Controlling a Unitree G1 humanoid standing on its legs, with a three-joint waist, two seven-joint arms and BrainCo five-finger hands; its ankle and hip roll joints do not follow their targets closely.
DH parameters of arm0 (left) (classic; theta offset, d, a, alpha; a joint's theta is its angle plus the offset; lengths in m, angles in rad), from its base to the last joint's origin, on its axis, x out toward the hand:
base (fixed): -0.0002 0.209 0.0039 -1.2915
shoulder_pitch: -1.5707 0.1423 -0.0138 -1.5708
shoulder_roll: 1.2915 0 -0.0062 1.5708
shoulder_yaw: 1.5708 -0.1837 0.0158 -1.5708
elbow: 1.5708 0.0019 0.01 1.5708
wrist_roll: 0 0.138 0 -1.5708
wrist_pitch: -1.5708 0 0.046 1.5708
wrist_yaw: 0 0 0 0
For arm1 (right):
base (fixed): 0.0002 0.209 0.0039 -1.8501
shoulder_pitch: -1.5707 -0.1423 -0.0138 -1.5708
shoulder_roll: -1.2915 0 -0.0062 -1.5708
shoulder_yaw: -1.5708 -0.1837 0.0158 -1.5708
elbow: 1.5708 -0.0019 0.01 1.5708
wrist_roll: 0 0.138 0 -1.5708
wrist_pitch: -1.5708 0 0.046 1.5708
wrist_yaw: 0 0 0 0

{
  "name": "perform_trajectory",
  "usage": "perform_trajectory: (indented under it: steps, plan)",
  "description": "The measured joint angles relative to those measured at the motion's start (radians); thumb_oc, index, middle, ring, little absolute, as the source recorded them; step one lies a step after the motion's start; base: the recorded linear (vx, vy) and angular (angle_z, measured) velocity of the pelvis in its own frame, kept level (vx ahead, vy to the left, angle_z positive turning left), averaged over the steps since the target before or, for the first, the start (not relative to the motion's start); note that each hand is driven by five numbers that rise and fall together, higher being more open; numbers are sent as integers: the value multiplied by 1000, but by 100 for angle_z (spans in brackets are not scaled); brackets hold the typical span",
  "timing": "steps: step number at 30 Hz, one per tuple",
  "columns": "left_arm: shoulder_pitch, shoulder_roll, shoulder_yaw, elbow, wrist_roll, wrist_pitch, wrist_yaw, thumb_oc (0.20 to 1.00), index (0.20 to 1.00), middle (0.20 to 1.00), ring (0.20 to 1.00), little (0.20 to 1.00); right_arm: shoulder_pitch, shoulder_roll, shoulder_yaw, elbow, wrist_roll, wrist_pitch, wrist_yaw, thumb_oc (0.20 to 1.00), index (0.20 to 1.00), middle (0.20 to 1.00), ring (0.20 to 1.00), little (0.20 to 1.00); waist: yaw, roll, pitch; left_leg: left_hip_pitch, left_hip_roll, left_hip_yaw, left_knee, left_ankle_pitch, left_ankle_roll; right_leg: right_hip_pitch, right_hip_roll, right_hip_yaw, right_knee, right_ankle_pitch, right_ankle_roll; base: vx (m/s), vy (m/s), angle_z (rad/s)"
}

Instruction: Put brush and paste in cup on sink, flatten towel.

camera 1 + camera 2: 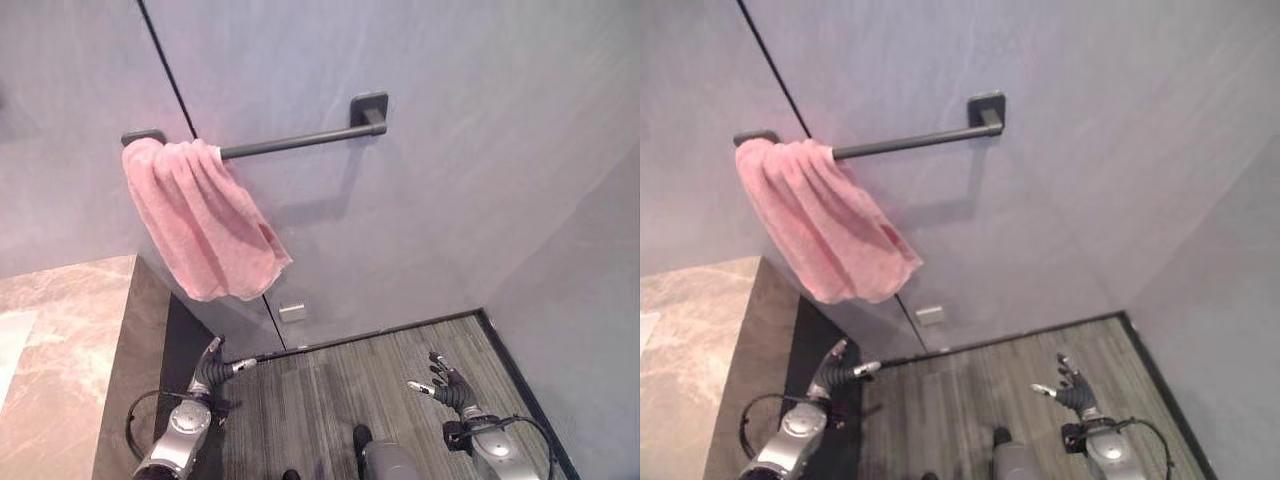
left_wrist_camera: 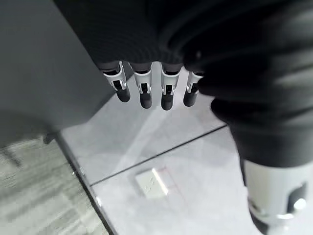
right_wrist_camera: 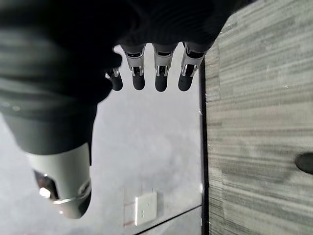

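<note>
So we're looking at the pink towel [image 1: 203, 224] hanging off the left end of the dark towel bar [image 1: 295, 141] on the grey wall. It's all bunched up at that end, draped in a lumpy diagonal fold, with most of the bar bare to its right. Definitely not flat yet.

Both our hands are down low near the floor, well apart from the towel. The left hand [image 1: 208, 372] sits beside the dark side of the marble counter [image 1: 70, 330], fingers straight and relaxed, nothing in it. The right hand [image 1: 446, 385] is over the striped grey floor [image 1: 340, 390], fingers spread loose, also empty. The wrist views back that up: fingers hang straight with just wall and floor past them, plus a small white wall socket [image 1: 292, 312] down by the skirting.

No brush, paste or cup anywhere we can see from here, so we can't say how that part stands. Since we're facing the bar, our guess is the towel step is the one in hand, and it hasn't really started.

Next move, as we read it: raise at least one hand up to the towel, catch the bunched edge, and pull it to the right along the bar so it spreads. Probably worth pinning the left end with the other hand so the whole thing doesn't slide off.
</note>
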Motion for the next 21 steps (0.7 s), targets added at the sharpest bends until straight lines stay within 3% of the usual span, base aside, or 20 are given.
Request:
perform_trajectory:
  steps: [5, 11, 15, 19, 21]
  plan:
    - [42, -28, -6, -22, -6, 2, -17, 1000, 1000, 1000, 1000, 1000, -30, -54, -9, -2, -2, 6, -5, 1000, 1000, 1000, 1000, 1000, 23, 2, -23, -16, 41, -13, -10, -5, 1, 4, 24, -45, -4, -3, -21, 43, -86, 17]
    - [126, 8, -11, -153, 4, 25, -60, 1000, 1000, 1000, 1000, 1000, -13, -62, -29, -49, -73, 27, -6, 1000, 1000, 1000, 1000, 1000, 44, -3, -38, -23, 39, -50, -40, 3, -15, 0, 18, -80, -9, -13, -30, 2, -49, 21]
    - [243, 118, -1, -342, 13, 48, -150, 1000, 1000, 1000, 1000, 1000, 4, -94, -69, -140, -135, 61, -4, 1000, 1000, 1000, 1000, 1000, 49, 11, -49, -34, 36, -65, -58, 19, -28, -1, 9, -99, -25, -10, -27, 6, 2, 15]
    - [300, 339, 10, -573, 30, 48, -264, 1000, 1000, 1000, 1000, 1000, -60, -127, -63, -194, -113, 63, 20, 1000, 1000, 1000, 1000, 1000, 58, 21, -54, -35, 36, -62, -73, 29, -34, 9, 9, -99, -70, 16, -26, 0, 0, 0]
    - [267, 415, 41, -662, -43, 39, -303, 1000, 1000, 1000, 1000, 1000, -113, -139, -49, -210, -89, 62, 31, 1000, 1000, 1000, 1000, 1000, 68, 24, -55, -32, 34, -63, -75, 32, -37, 34, 9, -100, -114, 36, -17, 0, 0, 0]
